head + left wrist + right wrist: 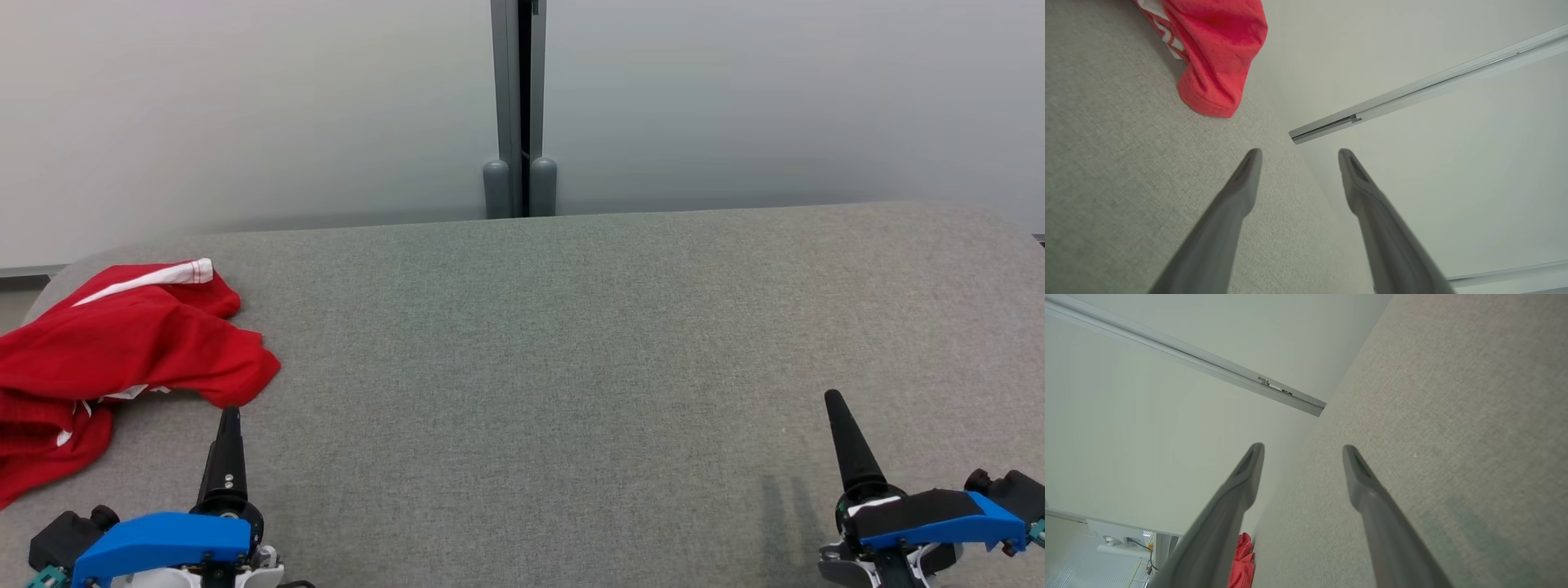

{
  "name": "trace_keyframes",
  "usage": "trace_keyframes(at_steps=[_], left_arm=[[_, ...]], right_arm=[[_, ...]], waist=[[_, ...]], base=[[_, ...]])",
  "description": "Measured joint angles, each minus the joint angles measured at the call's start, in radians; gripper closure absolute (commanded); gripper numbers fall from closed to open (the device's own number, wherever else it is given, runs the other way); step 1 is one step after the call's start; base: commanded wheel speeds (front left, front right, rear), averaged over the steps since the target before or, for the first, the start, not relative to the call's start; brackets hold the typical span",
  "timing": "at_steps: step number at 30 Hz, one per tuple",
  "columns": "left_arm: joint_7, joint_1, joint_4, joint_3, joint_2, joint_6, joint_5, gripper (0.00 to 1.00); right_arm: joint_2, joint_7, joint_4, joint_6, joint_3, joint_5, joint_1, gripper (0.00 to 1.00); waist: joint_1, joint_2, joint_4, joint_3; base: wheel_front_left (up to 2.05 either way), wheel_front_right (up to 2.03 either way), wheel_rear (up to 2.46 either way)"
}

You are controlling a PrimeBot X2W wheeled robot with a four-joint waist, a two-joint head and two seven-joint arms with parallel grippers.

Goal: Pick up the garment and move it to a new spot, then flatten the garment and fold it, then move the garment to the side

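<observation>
A crumpled red garment [122,343] with white trim lies at the far left of the grey table [571,343], partly over the left edge. My left gripper [229,412] sits just in front of its near right corner, apart from it. In the left wrist view the garment [1216,53] lies ahead and to the left of that open gripper [1298,157], nothing between the fingers. My right gripper [834,400] hovers over the table's front right, far from the cloth. Its own view shows it open [1302,451] and empty, with a bit of the garment [1243,561] far off.
The grey fabric-covered table runs wide between the two grippers. Pale frosted wall panels stand behind it, joined by a grey post [518,106] at the back middle. The table's left corner is rounded, near the garment.
</observation>
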Motion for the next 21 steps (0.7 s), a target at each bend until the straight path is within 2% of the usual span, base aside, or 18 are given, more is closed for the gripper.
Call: trace_keyframes(at_steps=[21], left_arm=[[-0.075,-0.018,0.033,-0.014,0.010,0.006,0.386,0.00]], right_arm=[[0.000,-0.074,0.036,0.000,0.015,-0.350,-0.017,0.00]], waist=[[0.0000,0.0000,-0.004,0.009]], base=[[0.00,0.00,0.00]])
